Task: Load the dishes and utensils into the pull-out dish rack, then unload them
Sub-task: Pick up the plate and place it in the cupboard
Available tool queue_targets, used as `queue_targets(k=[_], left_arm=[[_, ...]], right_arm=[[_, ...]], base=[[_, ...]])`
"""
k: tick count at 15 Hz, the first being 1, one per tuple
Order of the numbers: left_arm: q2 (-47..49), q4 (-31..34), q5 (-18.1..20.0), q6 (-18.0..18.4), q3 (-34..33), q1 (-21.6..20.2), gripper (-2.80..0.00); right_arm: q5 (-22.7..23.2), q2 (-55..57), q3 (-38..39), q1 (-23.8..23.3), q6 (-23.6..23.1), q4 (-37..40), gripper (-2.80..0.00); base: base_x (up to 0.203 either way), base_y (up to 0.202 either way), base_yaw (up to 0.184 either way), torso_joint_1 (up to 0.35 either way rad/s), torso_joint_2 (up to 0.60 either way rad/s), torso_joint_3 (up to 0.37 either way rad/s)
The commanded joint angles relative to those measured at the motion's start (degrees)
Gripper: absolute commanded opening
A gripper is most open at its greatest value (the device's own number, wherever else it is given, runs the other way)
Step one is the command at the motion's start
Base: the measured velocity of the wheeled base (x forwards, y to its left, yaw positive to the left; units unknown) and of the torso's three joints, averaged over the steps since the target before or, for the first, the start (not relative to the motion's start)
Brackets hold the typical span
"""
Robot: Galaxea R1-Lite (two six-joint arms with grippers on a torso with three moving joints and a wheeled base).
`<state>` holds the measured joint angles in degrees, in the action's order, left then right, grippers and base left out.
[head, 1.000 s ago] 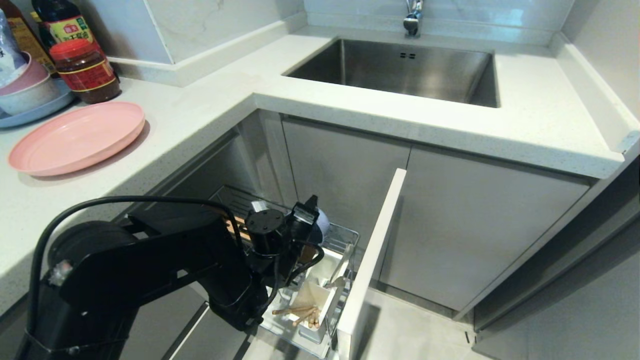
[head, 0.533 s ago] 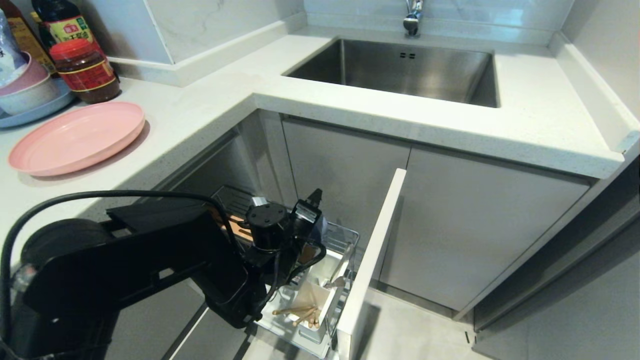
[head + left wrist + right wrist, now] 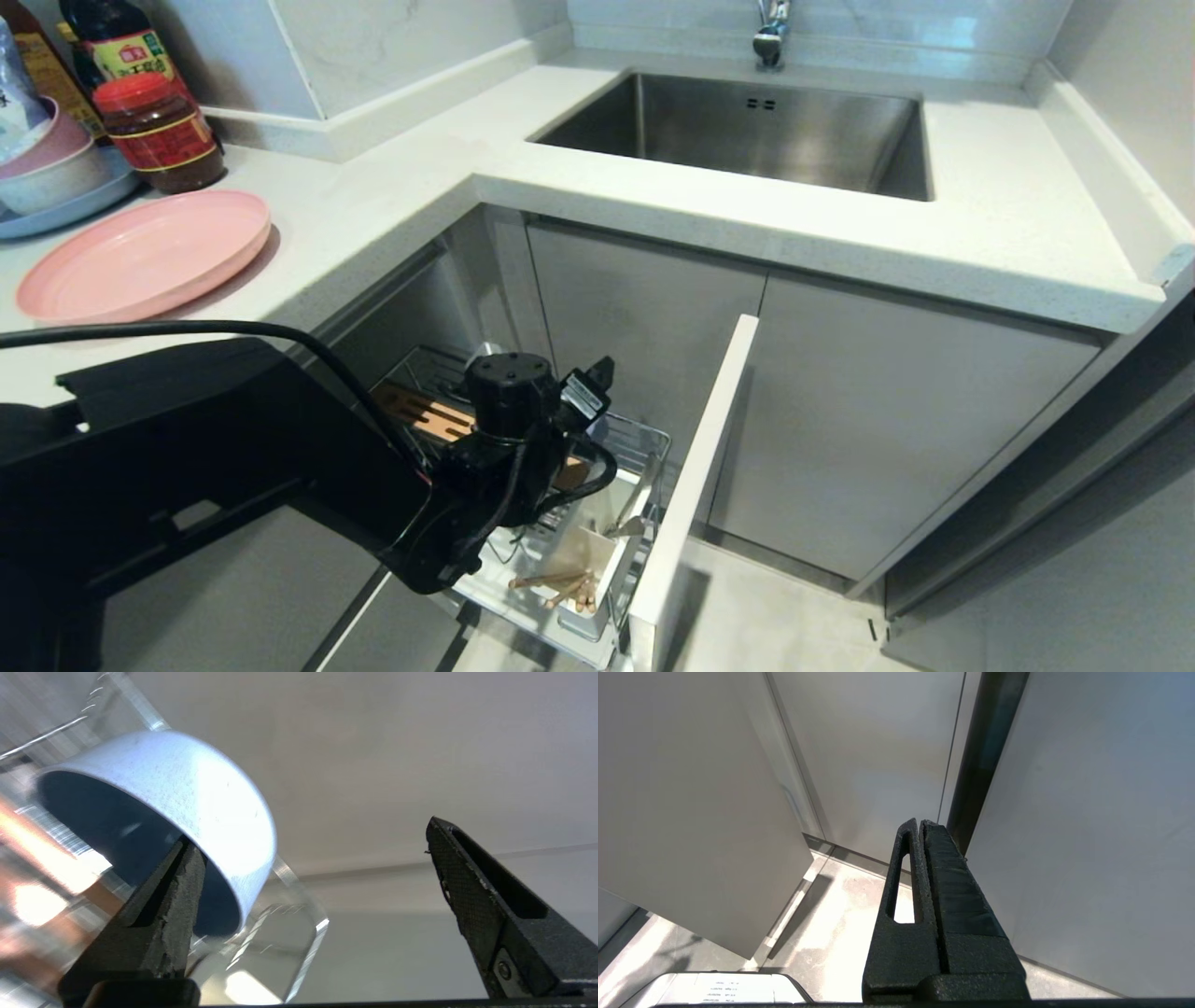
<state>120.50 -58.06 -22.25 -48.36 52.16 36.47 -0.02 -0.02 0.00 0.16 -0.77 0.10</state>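
In the left wrist view, the pale blue-grey bowl point(image 3: 187, 798) lies tilted on its side against the wires of the pull-out dish rack point(image 3: 299, 947). My left gripper point(image 3: 310, 833) is open wide: one finger reaches into the bowl's mouth and the other stands far off. In the head view my left wrist point(image 3: 509, 392) hangs over the rack point(image 3: 653, 448) and hides the bowl. The chopsticks point(image 3: 560, 583) and a metal utensil point(image 3: 638, 499) stand in the white utensil box point(image 3: 597, 560). The pink plate point(image 3: 140, 257) lies on the counter at the left. My right gripper point(image 3: 920, 823) is shut with nothing in it, parked low beside cabinet doors.
The rack's pale cabinet front point(image 3: 695, 485) juts out to the right of my arm. A brown wooden piece point(image 3: 429, 415) sits at the rack's back. A red-lidded jar point(image 3: 159, 131) and stacked bowls on a blue plate point(image 3: 56, 177) stand behind the pink plate. The sink point(image 3: 747, 131) is in the counter at the back.
My left arm's upper part has risen and swung closer to the head camera, and the wrist has shifted slightly right, now covering the bowl that showed beside it before.
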Motion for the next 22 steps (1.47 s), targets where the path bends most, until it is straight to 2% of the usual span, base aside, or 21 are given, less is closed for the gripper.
queue_targets(k=[1, 2, 3, 5, 10, 13, 17, 19, 22], left_arm=[[-1.6, 3.99, -1.34, 0.45, 0.72, 0.62, 0.0], [-1.67, 4.82, -2.8, 1.3, 1.17, 1.03, 0.0], [-1.72, 4.96, -3.23, 2.63, 1.28, 1.45, -2.8], [-2.11, 5.15, -4.11, 3.72, 1.28, 1.99, -2.8], [-1.94, 6.94, -4.31, 3.72, 1.28, 2.02, -2.8], [-1.86, 13.11, -6.45, 3.72, 2.62, 2.02, -2.8], [-3.1, 21.64, -12.59, 4.25, 5.27, 2.94, -2.8], [-4.89, 23.35, -14.28, 6.43, 5.55, 3.64, -2.8], [-8.12, 23.33, -19.31, 12.99, 5.71, 4.12, -2.8]], right_arm=[[0.02, 0.02, 0.0, 0.02, -0.02, -0.01, -2.8], [0.02, 0.02, 0.0, 0.02, -0.02, -0.01, -2.8], [0.02, 0.02, 0.0, 0.02, -0.02, -0.01, -2.8], [0.02, 0.02, 0.0, 0.02, -0.02, -0.01, -2.8], [0.02, 0.02, 0.0, 0.02, -0.02, -0.01, -2.8], [0.02, 0.02, 0.0, 0.02, -0.02, -0.01, -2.8], [0.02, 0.02, 0.0, 0.02, -0.02, -0.01, -2.8], [0.02, 0.02, 0.0, 0.02, -0.02, -0.01, -2.8], [0.02, 0.02, 0.0, 0.02, -0.02, -0.01, -2.8]], base=[[0.0, 0.0, 0.0, 0.0, 0.0, 0.0], [0.0, 0.0, 0.0, 0.0, 0.0, 0.0], [0.0, 0.0, 0.0, 0.0, 0.0, 0.0], [0.0, 0.0, 0.0, 0.0, 0.0, 0.0], [0.0, 0.0, 0.0, 0.0, 0.0, 0.0], [0.0, 0.0, 0.0, 0.0, 0.0, 0.0], [0.0, 0.0, 0.0, 0.0, 0.0, 0.0], [0.0, 0.0, 0.0, 0.0, 0.0, 0.0], [0.0, 0.0, 0.0, 0.0, 0.0, 0.0]])
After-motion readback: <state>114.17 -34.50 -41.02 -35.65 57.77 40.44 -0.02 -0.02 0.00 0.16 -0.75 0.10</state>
